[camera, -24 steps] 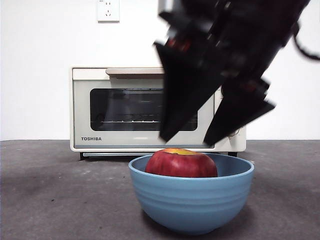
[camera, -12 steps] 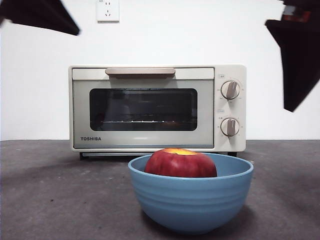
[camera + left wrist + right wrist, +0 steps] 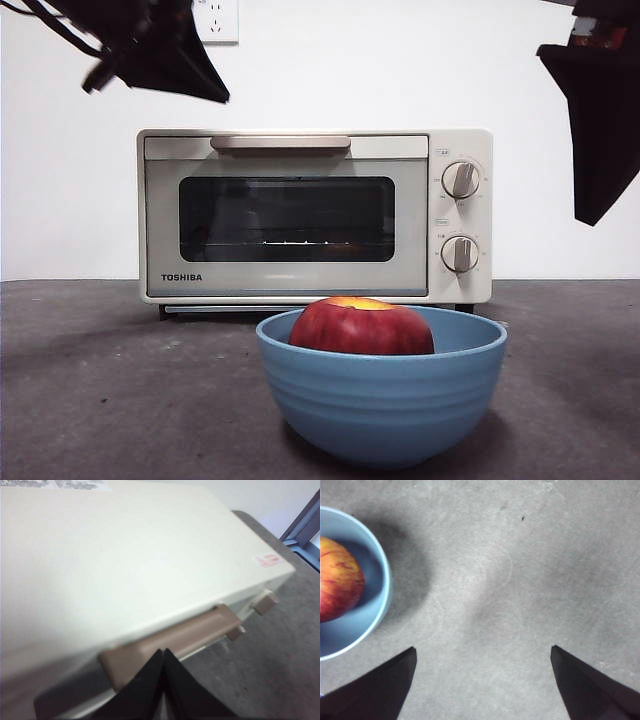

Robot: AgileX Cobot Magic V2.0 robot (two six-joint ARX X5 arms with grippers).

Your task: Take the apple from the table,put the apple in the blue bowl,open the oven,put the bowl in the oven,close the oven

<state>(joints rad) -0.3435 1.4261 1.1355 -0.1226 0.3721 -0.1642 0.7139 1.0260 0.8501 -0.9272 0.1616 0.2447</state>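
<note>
Apple (image 3: 361, 327): dark red, yellow patch at the top; sits inside the blue bowl (image 3: 385, 405), low against one wall, only its upper part clearing the rim in the front view; first two steps judged done.

Blue bowl: on the tabletop (image 3: 100, 390) near its front edge, in front of the oven (image 3: 315, 215) and apart from it.

Oven: at the back of the tabletop; door shut; bar handle (image 3: 280, 143) along the door's top edge; two knobs beside the window.

Left end effector (image 3: 163, 680): above the oven's roof, jaws pressed together, tips just over the handle; step in hand judged to be opening the door; advice: spread the jaws, come down square across the middle of the bar, pull out and down along the hinge arc.

Right end effector (image 3: 482, 680): jaws wide apart, empty, over bare tabletop beside the bowl; waiting.

Unclear: left wrist view blurred; oven interior dim behind the glass; whether the falling door would clear the bowl cannot be told.
</note>
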